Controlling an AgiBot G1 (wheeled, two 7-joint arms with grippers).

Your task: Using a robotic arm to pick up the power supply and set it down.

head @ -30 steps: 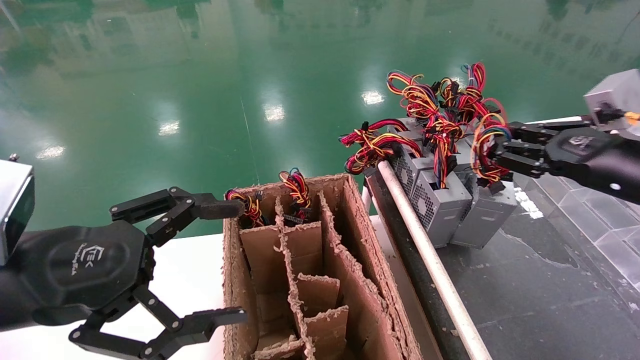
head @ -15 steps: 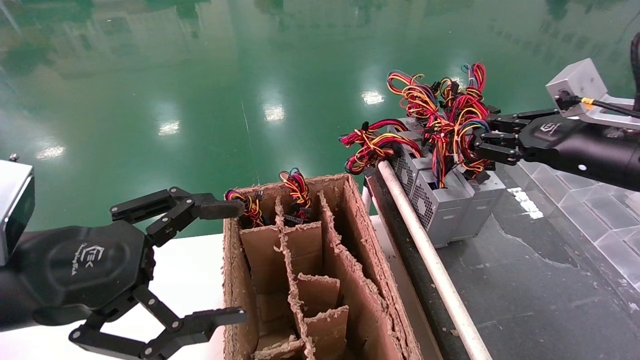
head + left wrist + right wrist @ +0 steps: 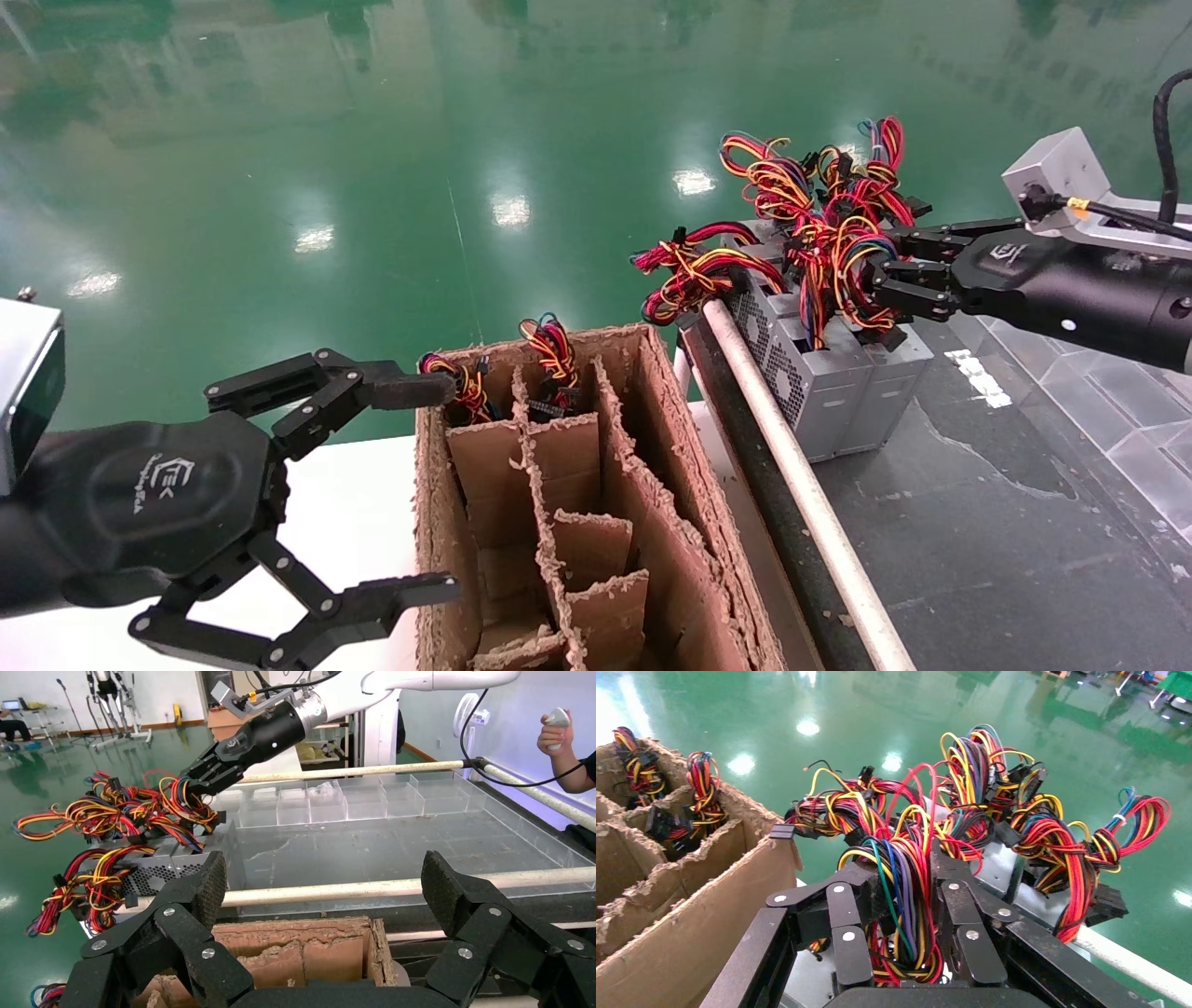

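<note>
The power supply (image 3: 892,380) is a small grey box standing upright on the dark tray (image 3: 978,540), pressed against the other grey boxes. Its bundle of red, yellow, black and blue wires (image 3: 898,874) rises from its top. My right gripper (image 3: 880,273) reaches in from the right and is shut on this wire bundle; in the right wrist view the gripper (image 3: 905,881) has the wires squeezed between both fingers. The left wrist view shows that gripper (image 3: 193,783) from afar on its white robotic arm (image 3: 422,679). My left gripper (image 3: 438,489) stays open beside the cardboard box.
Other grey power supplies (image 3: 805,368) with red-yellow wire bundles (image 3: 694,266) stand along a white rod (image 3: 801,485) at the tray's edge. A divided cardboard box (image 3: 680,522) holds two more wire bundles (image 3: 554,354). Clear plastic dividers (image 3: 1080,373) line the tray's right side.
My right gripper has moved left with the power supply. The box stands upright against its neighbours. The left arm has not moved.
</note>
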